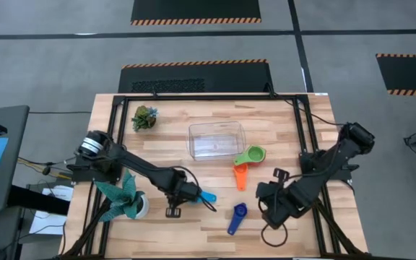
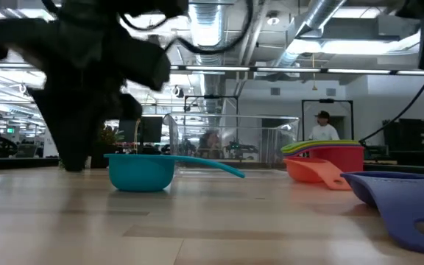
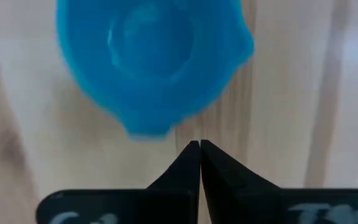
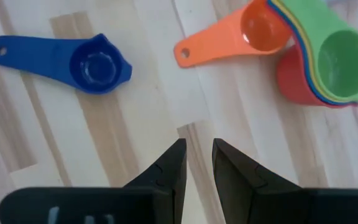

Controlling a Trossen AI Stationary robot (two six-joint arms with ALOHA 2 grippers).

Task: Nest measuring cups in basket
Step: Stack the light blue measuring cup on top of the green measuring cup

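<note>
A light blue measuring cup (image 1: 206, 196) (image 3: 151, 62) rests upright on the table, its handle (image 2: 212, 166) pointing right in the low view. My left gripper (image 3: 200, 144) (image 1: 185, 193) points down right beside the bowl's rim, shut, with a small gap to the cup. A dark blue cup (image 1: 237, 218) (image 4: 92, 65) lies near the front. An orange cup (image 4: 241, 37) lies against a nested stack topped by a green cup (image 4: 340, 62) (image 1: 251, 155), beside the clear basket (image 1: 216, 139). My right gripper (image 4: 197, 146) (image 1: 264, 196) hovers open by a narrow gap, holding nothing.
A teal leafy plant in a white pot (image 1: 130, 202) stands at the front left, close under my left arm. A small green plant (image 1: 144, 118) sits at the far left. Bare wood lies between the cups and the near edge.
</note>
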